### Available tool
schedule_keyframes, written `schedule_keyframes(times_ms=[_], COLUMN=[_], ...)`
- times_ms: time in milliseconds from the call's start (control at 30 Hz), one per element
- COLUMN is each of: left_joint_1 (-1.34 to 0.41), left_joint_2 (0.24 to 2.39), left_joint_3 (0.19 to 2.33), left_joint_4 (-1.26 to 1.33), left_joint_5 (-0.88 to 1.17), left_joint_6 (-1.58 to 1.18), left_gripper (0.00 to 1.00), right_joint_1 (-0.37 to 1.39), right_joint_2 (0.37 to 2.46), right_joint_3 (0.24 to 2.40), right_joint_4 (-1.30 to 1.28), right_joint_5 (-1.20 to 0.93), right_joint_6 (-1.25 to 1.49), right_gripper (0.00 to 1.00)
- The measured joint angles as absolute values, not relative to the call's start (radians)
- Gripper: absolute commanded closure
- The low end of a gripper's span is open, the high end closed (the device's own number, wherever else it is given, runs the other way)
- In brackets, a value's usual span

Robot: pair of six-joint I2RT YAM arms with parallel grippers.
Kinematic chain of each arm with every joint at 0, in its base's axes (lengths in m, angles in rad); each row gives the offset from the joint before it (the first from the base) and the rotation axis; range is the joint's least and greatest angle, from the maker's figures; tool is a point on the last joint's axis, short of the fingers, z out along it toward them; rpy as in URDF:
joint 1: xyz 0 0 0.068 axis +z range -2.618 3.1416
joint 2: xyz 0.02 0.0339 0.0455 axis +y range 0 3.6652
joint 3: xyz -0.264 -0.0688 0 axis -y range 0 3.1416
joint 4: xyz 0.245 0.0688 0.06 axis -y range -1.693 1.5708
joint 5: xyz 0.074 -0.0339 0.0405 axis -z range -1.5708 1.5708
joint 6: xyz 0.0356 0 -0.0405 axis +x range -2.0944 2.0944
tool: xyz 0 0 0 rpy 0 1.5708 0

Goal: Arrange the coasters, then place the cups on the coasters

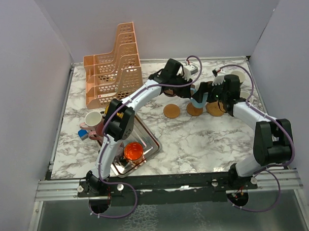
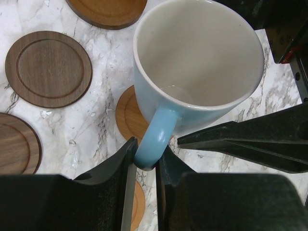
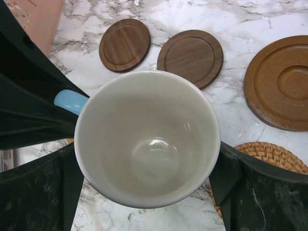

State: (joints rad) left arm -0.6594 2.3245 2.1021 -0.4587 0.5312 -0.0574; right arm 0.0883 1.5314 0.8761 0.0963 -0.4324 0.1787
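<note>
A light blue cup [image 1: 196, 100] with a white inside hangs above the marble table between both grippers. My left gripper [image 2: 144, 161] is shut on its blue handle [image 2: 155, 139], as the left wrist view shows. My right gripper [image 3: 147, 168] stands open wide, one finger on each side of the cup's body [image 3: 147, 139]. Below the cup lies a tan coaster [image 2: 126, 115]. Dark wooden coasters [image 2: 48, 68] [image 3: 190, 57] [image 3: 124, 44] lie beside it, and a larger rimmed one [image 3: 279, 82] and a woven one [image 3: 269, 153]. Three coasters [image 1: 171, 111] show in a row from above.
A silver tray [image 1: 149, 138] at the near left holds a glossy orange cup [image 1: 133, 151]. A white cup [image 1: 93, 118] and others stand beside it, partly hidden by the left arm. A peach tiered organizer [image 1: 115, 71] fills the back left. White cups [image 1: 238, 74] stand back right.
</note>
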Motion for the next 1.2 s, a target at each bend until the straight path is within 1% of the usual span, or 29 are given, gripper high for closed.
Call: schedule_keyframes(times_ms=[233, 500, 767, 1000, 1200], left_joint_1=[-0.661, -0.655, -0.646, -0.638, -0.634], left_joint_2=[2.324, 2.323, 2.309, 2.276, 2.179], left_joint_3=[2.065, 2.01, 1.995, 1.974, 1.883], left_joint_4=[-0.41, -0.402, -0.396, -0.387, -0.342], left_joint_5=[0.534, 0.533, 0.533, 0.546, 0.548], left_joint_6=[-0.043, -0.027, -0.008, 0.034, 0.104], left_gripper=[1.0, 1.0, 1.0, 1.0, 1.0], right_joint_1=[0.093, 0.098, 0.099, 0.099, 0.098], right_joint_2=[1.531, 1.529, 1.48, 1.435, 1.419], right_joint_3=[0.928, 0.975, 0.986, 1.075, 1.18], right_joint_4=[0.02, 0.0, -0.017, -0.119, -0.228], right_joint_5=[-0.373, -0.308, -0.305, -0.284, -0.276], right_joint_6=[0.169, 0.14, 0.118, 0.109, 0.112], right_gripper=[0.0, 0.0, 0.06, 0.11, 0.22])
